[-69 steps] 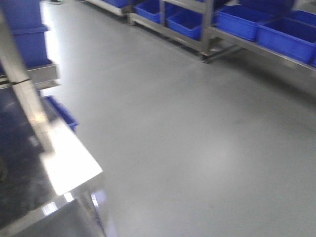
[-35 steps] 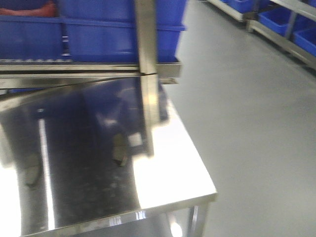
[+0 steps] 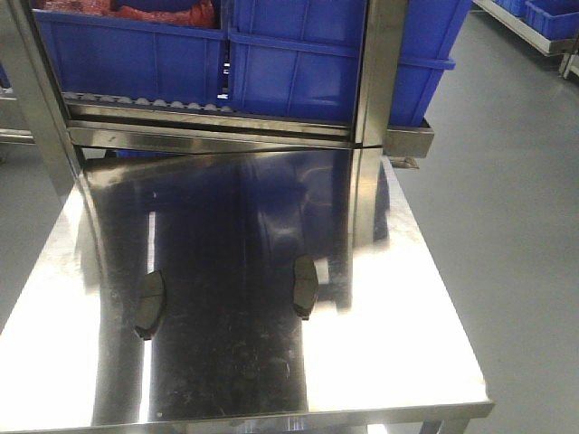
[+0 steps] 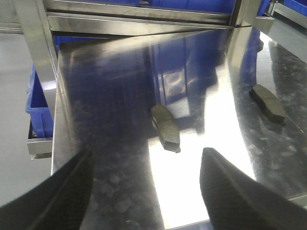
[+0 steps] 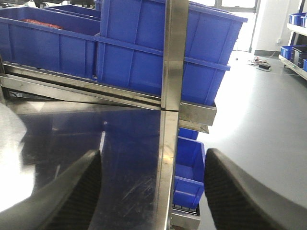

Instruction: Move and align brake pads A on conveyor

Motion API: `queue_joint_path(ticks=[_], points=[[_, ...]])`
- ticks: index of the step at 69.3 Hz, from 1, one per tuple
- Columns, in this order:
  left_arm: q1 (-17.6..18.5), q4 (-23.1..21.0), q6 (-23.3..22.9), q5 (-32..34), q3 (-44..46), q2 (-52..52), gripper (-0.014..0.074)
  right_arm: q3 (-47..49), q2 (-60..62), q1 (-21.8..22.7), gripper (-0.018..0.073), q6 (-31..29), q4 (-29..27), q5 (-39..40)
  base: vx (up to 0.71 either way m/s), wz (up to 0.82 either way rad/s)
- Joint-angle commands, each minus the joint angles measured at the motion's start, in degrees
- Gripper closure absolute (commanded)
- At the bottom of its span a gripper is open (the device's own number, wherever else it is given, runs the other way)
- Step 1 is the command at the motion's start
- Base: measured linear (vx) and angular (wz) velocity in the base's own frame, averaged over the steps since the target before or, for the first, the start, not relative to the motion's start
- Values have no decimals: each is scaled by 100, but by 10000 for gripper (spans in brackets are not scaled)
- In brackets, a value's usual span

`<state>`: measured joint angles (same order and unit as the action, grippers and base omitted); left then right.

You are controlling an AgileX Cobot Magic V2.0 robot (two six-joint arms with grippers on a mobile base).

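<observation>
While the front view looked down on the shiny steel table (image 3: 398,298), two brake pads lay flat on its top, well apart from each other: the left-hand pad (image 3: 149,304) near the table's left side and the right-hand pad (image 3: 305,287) closer to the middle. Both were dark grey and curved, with their long sides running roughly away from the camera. Behind the table a steel rail carried a row of large blue bins (image 3: 289,63), one of them holding something red (image 3: 163,14). An upright steel post (image 3: 375,72) rose at the far right, and it and the bins were mirrored in the polished top. Grey floor (image 3: 507,181) spread out to the right. In the left wrist view the left gripper (image 4: 146,191) hung over the near part of the table with its dark fingers (image 4: 57,196) spread wide and nothing between them. The left-hand pad sat on the steel just beyond that gap, untouched, its groove across the middle plain to see, and the right-hand pad lay farther off to the right. The right gripper (image 5: 151,191) was likewise released and empty, its two dark fingers (image 5: 240,196) standing far apart at the bottom of the right wrist view. It pointed toward the post and the blue bins, with a smaller blue bin (image 5: 189,172) set lower down just right of the post — below the level of the table top.
</observation>
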<state>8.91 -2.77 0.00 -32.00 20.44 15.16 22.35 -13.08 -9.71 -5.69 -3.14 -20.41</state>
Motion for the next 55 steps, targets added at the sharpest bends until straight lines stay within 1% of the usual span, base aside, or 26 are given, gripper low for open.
queue_joint_path(ticks=[1,26,55], points=[[23,-34,-38,393,147,42,150,149,-65,40,106,-49,29,420,4,13],[23,-34,-38,393,147,42,150,149,-65,40,106,-49,29,420,5,13],[23,-34,-38,393,147,42,150,149,-65,40,106,-49,29,420,8,3]])
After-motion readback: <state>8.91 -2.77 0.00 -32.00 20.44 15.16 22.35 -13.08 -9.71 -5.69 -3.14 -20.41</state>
